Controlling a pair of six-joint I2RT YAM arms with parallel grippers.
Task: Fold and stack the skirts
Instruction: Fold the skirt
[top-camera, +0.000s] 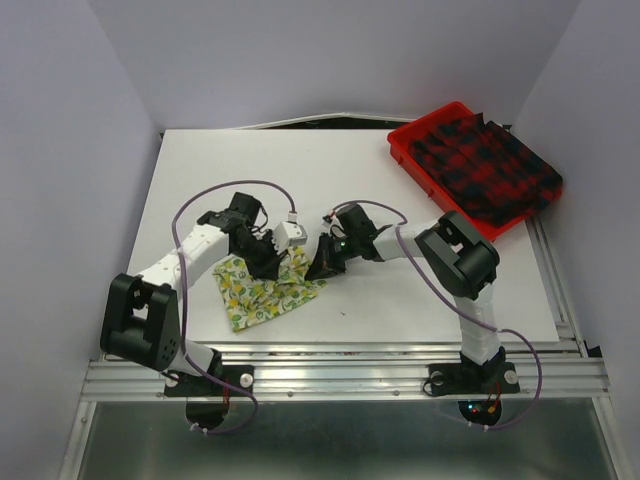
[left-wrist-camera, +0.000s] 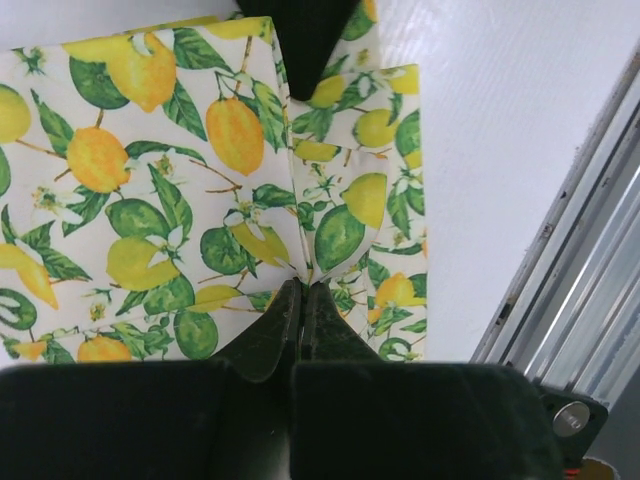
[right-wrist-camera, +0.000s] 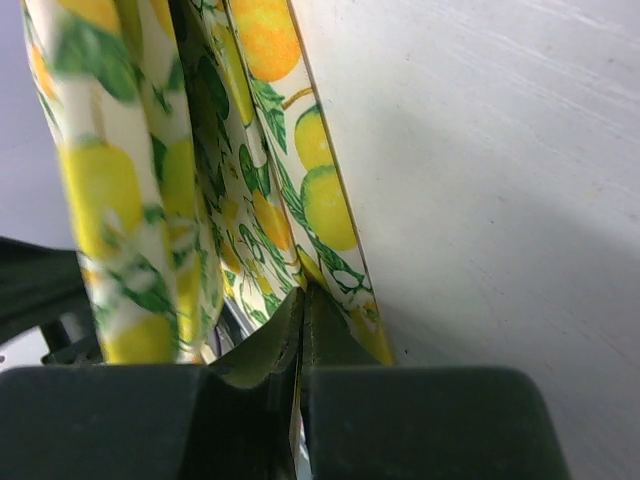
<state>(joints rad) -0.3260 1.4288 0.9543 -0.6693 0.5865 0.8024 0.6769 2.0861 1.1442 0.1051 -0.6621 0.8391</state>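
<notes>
The cream-yellow lemon-print skirt (top-camera: 262, 290) lies bunched on the white table, near the front, left of centre. My left gripper (top-camera: 268, 262) is shut on a pinched fold of the lemon skirt (left-wrist-camera: 200, 190), with cloth squeezed between its fingertips (left-wrist-camera: 285, 305). My right gripper (top-camera: 322, 262) is shut on an edge of the same skirt (right-wrist-camera: 250, 180), which lies on the table at its fingertips (right-wrist-camera: 320, 310). The red-and-black plaid skirt (top-camera: 490, 165) lies heaped in the red tray (top-camera: 405, 137) at the back right.
The white table (top-camera: 400, 290) ends at an aluminium rail (top-camera: 350, 375) along the front; that rail (left-wrist-camera: 560, 290) shows close to the left wrist. Grey walls close in the left, back and right. The two wrists are close together over the skirt.
</notes>
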